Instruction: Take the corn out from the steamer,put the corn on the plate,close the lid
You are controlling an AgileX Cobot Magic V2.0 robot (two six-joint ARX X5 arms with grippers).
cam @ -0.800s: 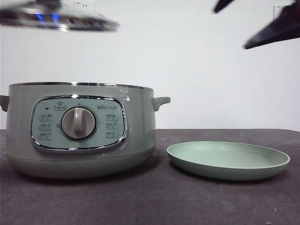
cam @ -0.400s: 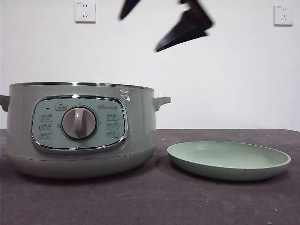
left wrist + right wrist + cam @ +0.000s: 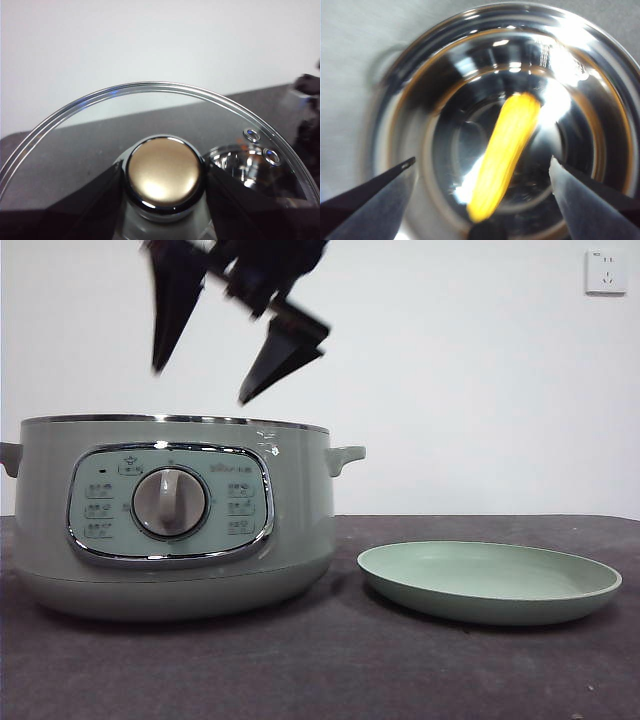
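The steamer (image 3: 170,510) stands open at the left of the table, without its lid. In the right wrist view the corn (image 3: 505,155) lies on the shiny bottom of the steamer's pot (image 3: 600,60). My right gripper (image 3: 200,386) hangs open just above the steamer's rim, its jaws spread on either side of the corn (image 3: 482,160) and well above it. My left gripper (image 3: 162,187) is shut on the knob (image 3: 164,172) of the glass lid (image 3: 150,100) and holds it up, out of the front view. The pale green plate (image 3: 488,585) sits empty to the right of the steamer.
The dark table (image 3: 330,670) runs in front of the steamer and the plate. A wall socket (image 3: 605,270) is high on the white back wall. A dark part of the other arm (image 3: 310,100) shows at the edge of the left wrist view.
My right gripper has moved left and down from the upper right to just above the steamer. The lid, at the top left one second ago, has left the front view.
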